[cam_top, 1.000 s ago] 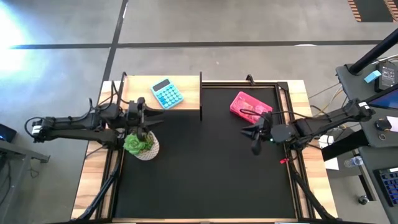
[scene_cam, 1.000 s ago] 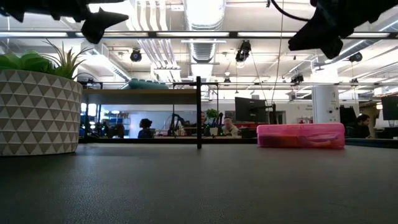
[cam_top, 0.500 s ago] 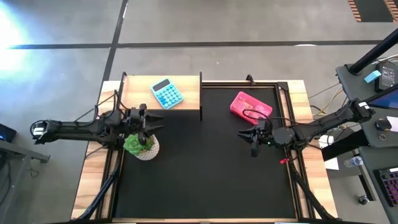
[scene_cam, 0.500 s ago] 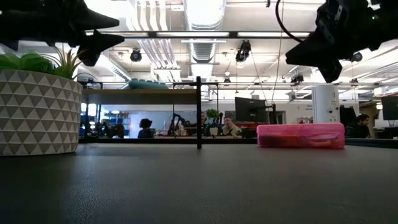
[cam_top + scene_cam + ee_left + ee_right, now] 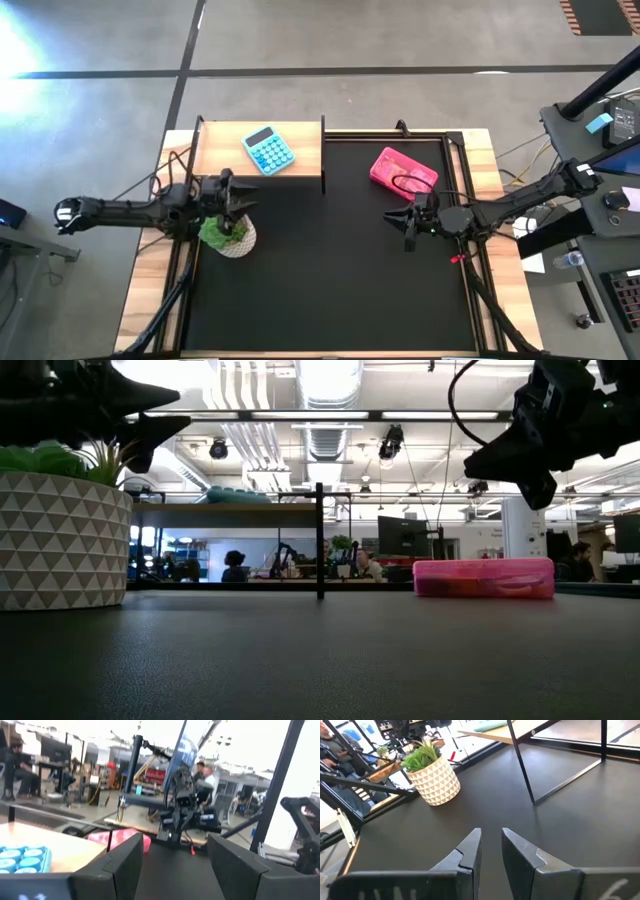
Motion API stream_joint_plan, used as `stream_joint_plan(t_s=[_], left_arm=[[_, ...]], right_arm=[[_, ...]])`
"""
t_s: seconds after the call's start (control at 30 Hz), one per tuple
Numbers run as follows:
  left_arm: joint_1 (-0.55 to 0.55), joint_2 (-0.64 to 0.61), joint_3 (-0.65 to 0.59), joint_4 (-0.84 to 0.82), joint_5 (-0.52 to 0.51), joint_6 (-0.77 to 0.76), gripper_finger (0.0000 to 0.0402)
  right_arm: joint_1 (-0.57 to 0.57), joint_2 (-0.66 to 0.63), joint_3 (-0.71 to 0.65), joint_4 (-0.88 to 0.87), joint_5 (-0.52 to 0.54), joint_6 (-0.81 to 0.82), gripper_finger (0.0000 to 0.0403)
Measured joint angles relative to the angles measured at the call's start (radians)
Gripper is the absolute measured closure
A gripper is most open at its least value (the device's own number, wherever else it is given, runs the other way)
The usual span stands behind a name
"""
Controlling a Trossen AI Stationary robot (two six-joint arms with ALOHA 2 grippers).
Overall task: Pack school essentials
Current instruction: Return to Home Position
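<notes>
No loose stationery shows; scissors, pencils, pen, eraser, yellow box and note pad are out of view. A shut pink case [image 5: 403,170] [image 5: 483,577] lies flat on the black mat at the far right. My left gripper [image 5: 243,200] [image 5: 175,845] hangs open in the air just above the far side of the potted plant [image 5: 230,237]. My right gripper [image 5: 400,225] [image 5: 491,837] hovers above the mat, on the near side of the pink case, its fingers a narrow gap apart. Neither holds anything.
The green plant in its white patterned pot [image 5: 60,540] [image 5: 437,780] stands at the mat's left. A blue calculator [image 5: 268,150] lies on the wooden shelf [image 5: 220,135] at far left. A thin black upright frame [image 5: 319,540] stands at the far middle. People sit in the room beyond.
Both arms have sunk a little. The left gripper has come lower over the plant. The right gripper has dropped slightly. Nothing on the table has moved.
</notes>
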Motion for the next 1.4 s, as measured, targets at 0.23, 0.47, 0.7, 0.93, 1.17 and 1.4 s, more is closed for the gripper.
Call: stream_joint_plan(t_s=[0.23,0.47,0.7,0.93,1.17,1.4], left_arm=[[0.000,-0.054,-0.089,0.130,-0.006,-0.004,0.0197],[0.000,-0.097,-0.089,0.118,-0.009,0.021,0.0197],[0.000,-0.093,-0.089,0.115,-0.010,0.021,0.0197],[0.000,-0.070,-0.090,0.114,-0.010,0.021,0.0197],[0.000,-0.048,-0.090,0.115,-0.010,0.022,0.0197],[0.000,-0.025,-0.090,0.114,-0.010,0.022,0.0197]], right_arm=[[0.000,0.000,-0.003,0.000,0.002,0.014,0.0339],[0.000,0.000,-0.003,-0.002,0.003,0.052,0.0339],[0.000,0.000,-0.003,-0.015,0.000,0.137,0.0339],[0.000,0.001,-0.003,-0.052,-0.002,0.133,0.0339],[0.000,0.001,-0.003,-0.051,-0.003,0.133,0.0339],[0.000,-0.002,-0.004,-0.050,-0.004,0.133,0.0339]])
